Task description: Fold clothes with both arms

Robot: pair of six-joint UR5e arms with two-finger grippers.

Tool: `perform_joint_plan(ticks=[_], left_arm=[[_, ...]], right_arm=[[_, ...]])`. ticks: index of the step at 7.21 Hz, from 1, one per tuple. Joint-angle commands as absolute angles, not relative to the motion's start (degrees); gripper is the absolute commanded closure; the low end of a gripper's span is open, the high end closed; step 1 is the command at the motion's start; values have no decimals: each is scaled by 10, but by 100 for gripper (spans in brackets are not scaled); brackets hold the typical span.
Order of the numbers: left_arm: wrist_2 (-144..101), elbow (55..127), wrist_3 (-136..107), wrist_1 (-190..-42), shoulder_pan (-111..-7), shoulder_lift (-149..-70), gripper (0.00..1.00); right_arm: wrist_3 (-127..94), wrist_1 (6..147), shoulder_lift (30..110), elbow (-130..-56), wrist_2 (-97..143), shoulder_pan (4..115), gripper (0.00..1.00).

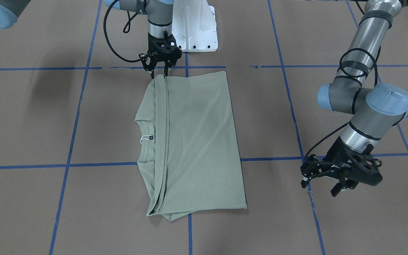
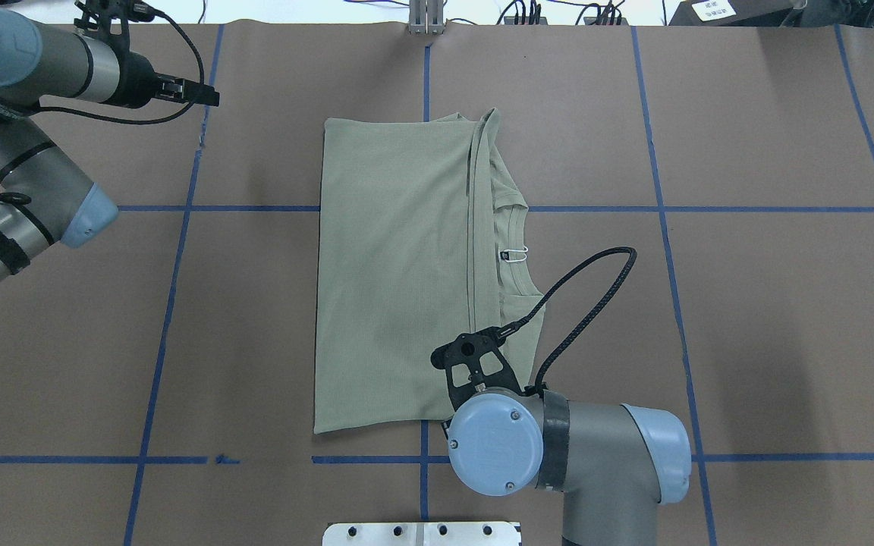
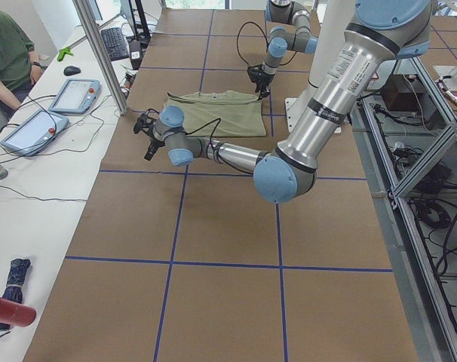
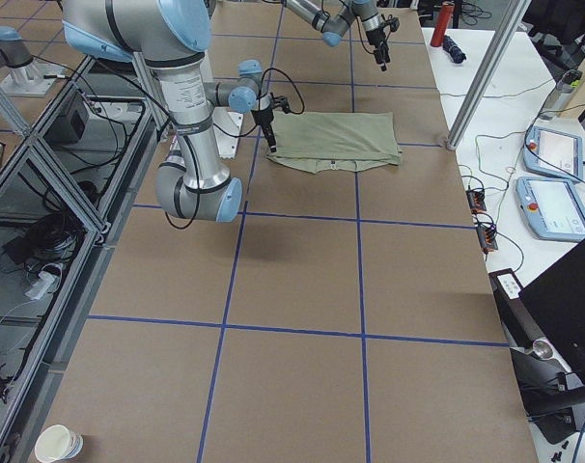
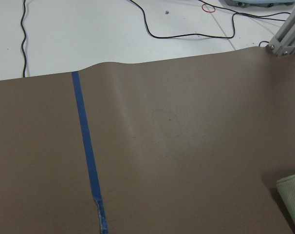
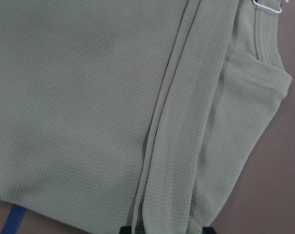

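Brown paper covers the table [image 1: 30, 124], crossed by blue tape lines [image 1: 73, 124]. Seen from across the table, the right gripper [image 1: 159, 73] hangs just left of top centre. Its two black fingers are spread and point down at the top left corner of the shirt [image 1: 197, 141]. The wrist camera shows the stacked folded edges lying between the fingertips, not yet pinched.

The pale green shirt lies flat in the middle of the frame, folded into a tall rectangle. Its neck opening and small black tag [image 1: 150, 137] face the left of the picture.

At the lower right, well apart from the shirt, the left gripper [image 1: 320, 187] hovers with its fingers parted, holding nothing.

The risk is that the right fingers close on only the top layer, so the stacked edges slide apart and the fold comes undone. With the other gripper so far away, lifting one corner alone would likely drag the cloth askew.
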State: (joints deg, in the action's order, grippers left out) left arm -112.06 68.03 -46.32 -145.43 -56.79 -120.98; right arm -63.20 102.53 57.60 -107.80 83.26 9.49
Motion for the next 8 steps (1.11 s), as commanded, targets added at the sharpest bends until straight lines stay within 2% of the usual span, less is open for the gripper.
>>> perform_joint_plan(ticks=[1, 3, 4, 6, 8], left_arm=[[-1121, 679, -462, -1454, -568, -1210, 0], [-1121, 679, -462, -1454, -568, -1210, 0], [-1121, 679, -463, -1454, -568, -1210, 0], [-1121, 679, -463, -1454, -567, -1210, 0], [-1121, 680, -463, -1454, -567, -1210, 0]], right_arm=[[-631, 1026, 554, -1056, 838, 96, 50], [-631, 1030, 562, -1063, 853, 105, 52], [-624, 1030, 564, -1063, 853, 108, 62], [-624, 1032, 564, -1064, 852, 111, 100], [-624, 1035, 565, -1071, 852, 122, 100]])
